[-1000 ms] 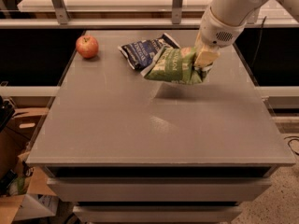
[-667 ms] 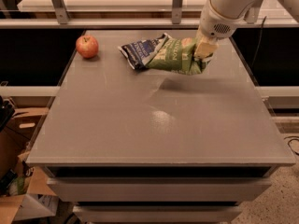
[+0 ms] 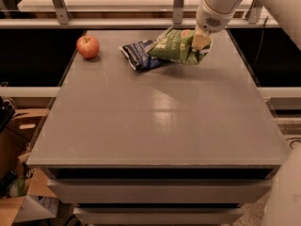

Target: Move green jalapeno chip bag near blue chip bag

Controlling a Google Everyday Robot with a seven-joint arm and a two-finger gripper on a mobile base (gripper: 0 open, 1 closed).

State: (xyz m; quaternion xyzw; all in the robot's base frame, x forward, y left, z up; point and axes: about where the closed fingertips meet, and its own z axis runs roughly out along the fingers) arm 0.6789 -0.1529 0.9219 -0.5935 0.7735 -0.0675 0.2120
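Pincer [image 3: 201, 42] letting go of the green bag's end — blue bag [image 3: 140, 55] touching it just left, apple [image 3: 88, 46] farther left.

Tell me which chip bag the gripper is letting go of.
The green jalapeno chip bag: the gripper is letting go of one end of it at the far side of the table. The blue chip bag lies free beside it.

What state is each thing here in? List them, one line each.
gripper: at the table's far right, fingers opening on the green bag's right end.
green jalapeno chip bag: being released, lying sideways, left end overlapping the blue bag.
blue chip bag: lying crinkled on the table, not gripped.
apple: whole, standing apart at the far left.
table: drawers below closed.
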